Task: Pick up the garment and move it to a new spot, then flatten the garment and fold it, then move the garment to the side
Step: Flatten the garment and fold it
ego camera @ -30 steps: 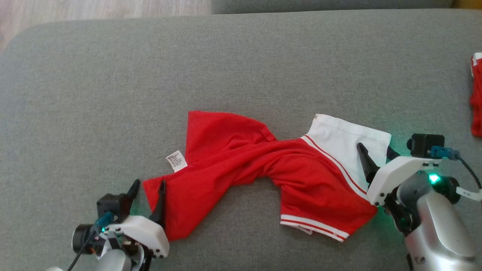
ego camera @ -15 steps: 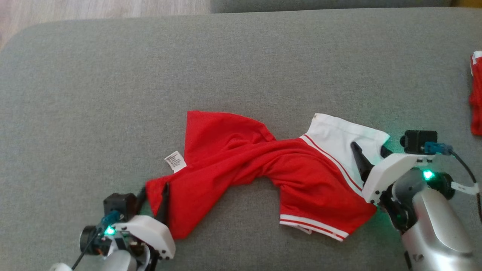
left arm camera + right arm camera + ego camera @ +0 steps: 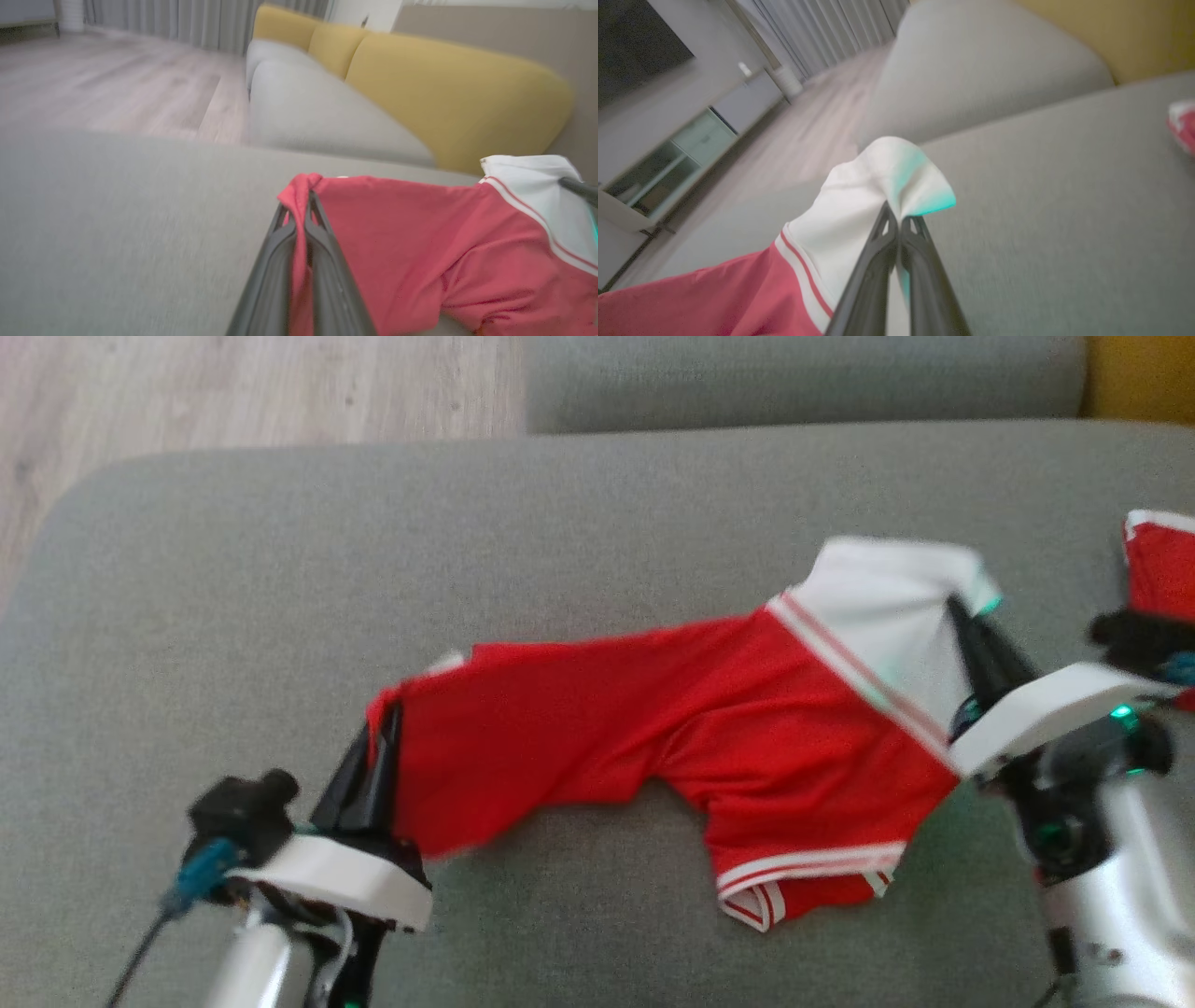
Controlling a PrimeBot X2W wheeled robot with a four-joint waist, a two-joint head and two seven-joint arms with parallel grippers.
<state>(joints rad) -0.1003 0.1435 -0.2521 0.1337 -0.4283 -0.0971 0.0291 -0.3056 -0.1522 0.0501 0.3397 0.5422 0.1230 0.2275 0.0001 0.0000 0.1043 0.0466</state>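
Note:
The garment (image 3: 672,719) is a red shirt with a white, red-striped sleeve, stretched between my two grippers above the grey sofa cushion (image 3: 467,551). My left gripper (image 3: 381,728) is shut on its red corner at the lower left; the left wrist view shows that corner (image 3: 299,186) bunched between the dark fingers (image 3: 280,261). My right gripper (image 3: 962,616) is shut on the white sleeve (image 3: 887,588) at the right. In the right wrist view the white cloth (image 3: 878,186) folds over the closed fingers (image 3: 920,270). The striped hem (image 3: 803,877) hangs lowest.
A second red and white cloth (image 3: 1158,560) lies at the cushion's right edge, close behind my right wrist. Wooden floor (image 3: 233,392) shows beyond the cushion's rounded left corner. Another grey seat (image 3: 794,373) and yellow back cushions (image 3: 444,93) stand behind.
Both grippers closed on the garment and lifted it, pulling it taut between them. The white label is now mostly hidden. The head camera has shifted, showing more floor.

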